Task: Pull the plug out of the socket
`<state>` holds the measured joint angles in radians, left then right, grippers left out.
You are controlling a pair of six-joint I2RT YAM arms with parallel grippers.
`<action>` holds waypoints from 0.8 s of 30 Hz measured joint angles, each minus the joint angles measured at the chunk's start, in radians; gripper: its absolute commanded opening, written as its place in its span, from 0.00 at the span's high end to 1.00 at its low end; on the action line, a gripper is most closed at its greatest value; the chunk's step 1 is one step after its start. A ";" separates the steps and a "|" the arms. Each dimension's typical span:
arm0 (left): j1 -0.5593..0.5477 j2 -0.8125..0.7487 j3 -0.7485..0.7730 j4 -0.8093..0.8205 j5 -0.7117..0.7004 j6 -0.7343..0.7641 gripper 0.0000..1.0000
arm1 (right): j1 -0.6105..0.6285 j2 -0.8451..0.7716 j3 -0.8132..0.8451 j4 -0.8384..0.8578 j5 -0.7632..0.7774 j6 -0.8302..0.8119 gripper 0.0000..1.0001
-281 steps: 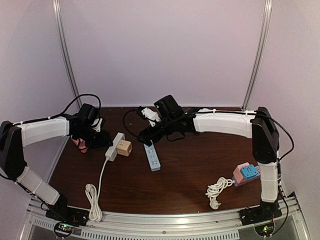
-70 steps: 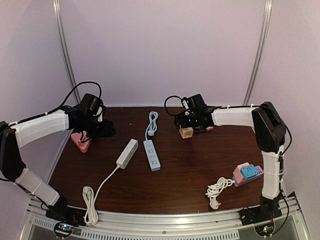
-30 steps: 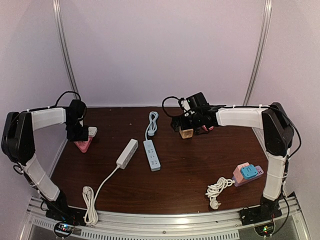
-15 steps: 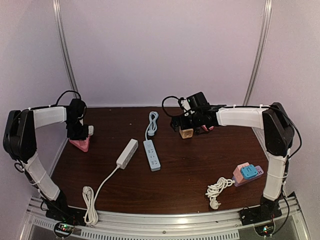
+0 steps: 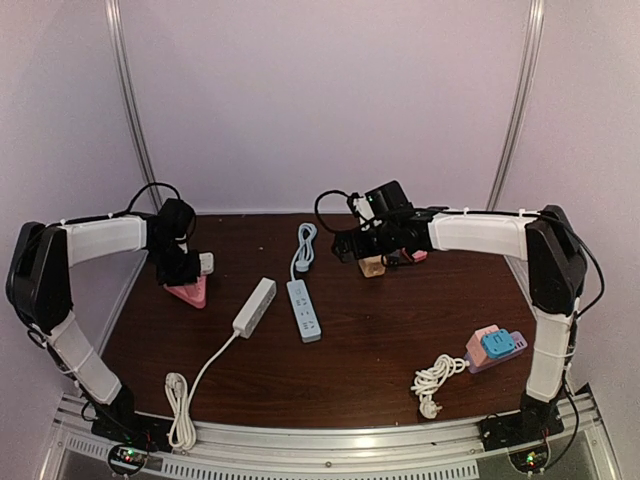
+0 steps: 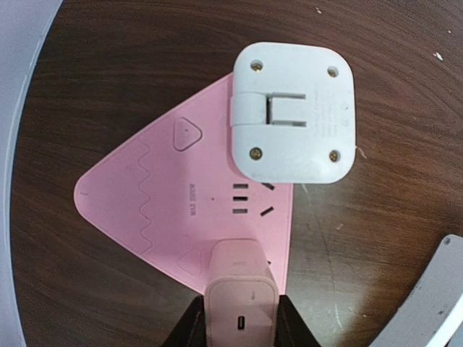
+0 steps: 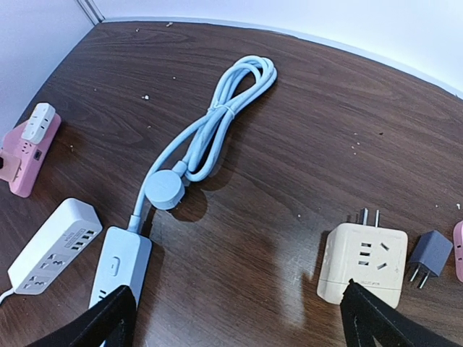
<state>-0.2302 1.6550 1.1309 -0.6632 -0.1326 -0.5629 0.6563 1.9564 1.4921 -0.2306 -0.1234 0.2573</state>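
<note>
The left fingers (image 6: 189, 334) are closed on the small pink plastic plug (image 6: 240, 289), which stands upright in one corner of the flat pink triangular socket (image 6: 152, 202) on the tabletop, so the pull should go straight up; the right fingers (image 7: 108, 318), open, are well apart from it.

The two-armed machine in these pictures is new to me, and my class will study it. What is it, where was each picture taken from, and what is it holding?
Two robot arms are bolted at the table's near edge. The wide picture looks down from above and behind them; the other two come from a camera on each wrist. The left tool grips a pink charger standing on a pink triangular socket; a white adapter lies on that socket's edge. The right tool is open, near a beige cube adapter, a blue power strip and a white power strip.
</note>
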 measured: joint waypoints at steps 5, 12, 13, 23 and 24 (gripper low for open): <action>-0.115 -0.006 -0.006 0.001 -0.007 -0.134 0.78 | 0.026 0.011 0.035 -0.015 -0.004 0.000 0.00; -0.259 -0.005 -0.006 0.011 -0.008 -0.275 0.60 | 0.076 0.041 0.103 -0.041 -0.005 0.005 0.00; -0.262 -0.005 -0.006 0.013 -0.001 -0.285 0.55 | 0.081 0.048 0.115 -0.047 -0.008 0.009 0.00; -0.234 -0.010 0.012 0.029 0.069 -0.261 0.34 | 0.128 0.155 0.277 -0.135 -0.032 0.073 0.00; -0.218 -0.022 0.006 0.040 0.080 -0.253 0.33 | 0.133 0.168 0.300 -0.145 -0.033 0.080 0.00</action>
<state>-0.4480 1.6333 1.1366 -0.6235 -0.0528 -0.8158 0.7895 2.1246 1.7924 -0.3752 -0.1566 0.3370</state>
